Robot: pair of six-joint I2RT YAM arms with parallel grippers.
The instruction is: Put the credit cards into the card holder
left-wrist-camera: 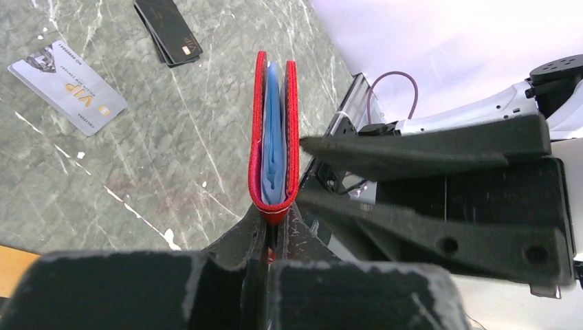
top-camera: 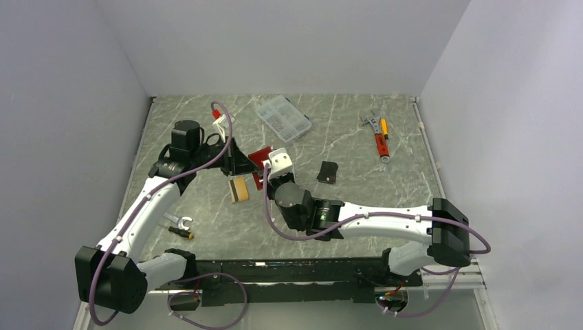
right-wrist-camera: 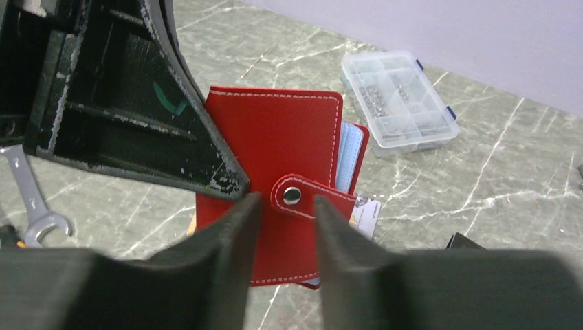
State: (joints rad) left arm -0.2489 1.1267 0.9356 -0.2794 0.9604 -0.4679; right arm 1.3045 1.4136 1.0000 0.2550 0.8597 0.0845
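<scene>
One small tool (top-camera: 182, 230) w/ a yellow-black handle lies at the left, near side, on the grey marbled table (top-camera: 357, 189), just beside your left arm (top-camera: 148, 206). That arm runs up from its base, elbow bent, wrist turned right. Your left gripper (left-wrist-camera: 273, 232) is clamped tight on the fold of the card holder (left-wrist-camera: 275, 124), which is held on edge, open side pointing away from the claw. Holder: red, leather-like, white stitching, light blue sleeves btwn the covers, snap tab (right-wrist-camera: 302, 196) w/ a metal stud. On the table near it: an orange-gold card (top-camera: 239, 189), a silver-grey card (left-wrist-camera: 67, 86) marked VIP, a stack of dark cards (left-wrist-camera: 168, 31) – all thin, flat, round-cornered plastic. Your right gripper (right-wrist-camera: 287, 201) has its jaws apart, one finger each side of the snap tab, tips at the red cover. Your right arm (top-camera: 385, 223) lies low, stretched in from the right, wrist folded back toward the holder. Further right: clear compartmented plastic box (top-camera: 282, 118) on the far side, the stack of dark cards, then a red-handled tool & an orange-handled screwdriver.
</scene>
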